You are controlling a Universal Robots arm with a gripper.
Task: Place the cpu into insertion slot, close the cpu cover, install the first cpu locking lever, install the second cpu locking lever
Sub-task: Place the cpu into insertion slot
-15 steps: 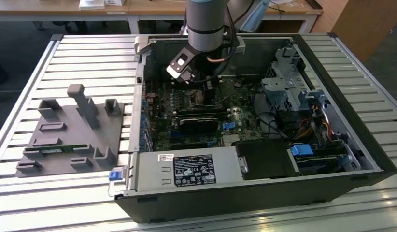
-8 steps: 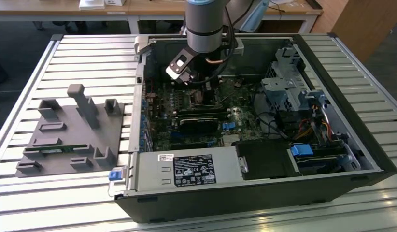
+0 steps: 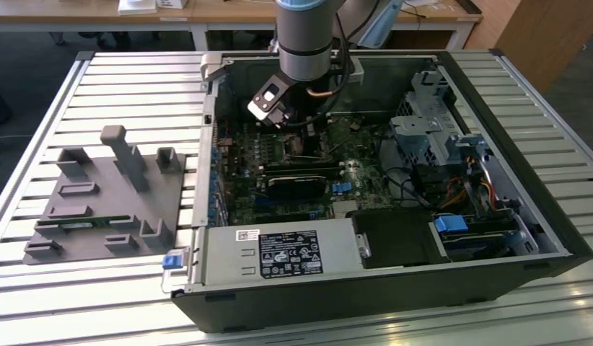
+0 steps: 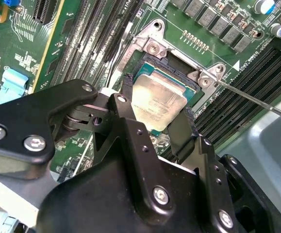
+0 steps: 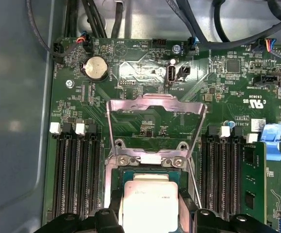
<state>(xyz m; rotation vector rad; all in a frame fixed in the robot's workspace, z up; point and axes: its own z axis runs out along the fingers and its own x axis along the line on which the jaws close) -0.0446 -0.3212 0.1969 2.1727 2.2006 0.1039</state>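
Over the insertion slot (image 4: 173, 60), my gripper (image 4: 158, 108) is closed on 2 opposite edges of the cpu (image 4: 155, 94), which I judge light, stiff and fragile.

The power supply (image 3: 219, 261) bears a white label (image 3: 288, 254), its print unreadable.

Looking across pale slatted metal tabletop (image 3: 133, 79), catching soft even light. Seeing wooden desk (image 3: 229, 13) standing behind, wooden panel (image 3: 542, 32) at exterior view's right, dark floor (image 3: 32, 43) beyond.
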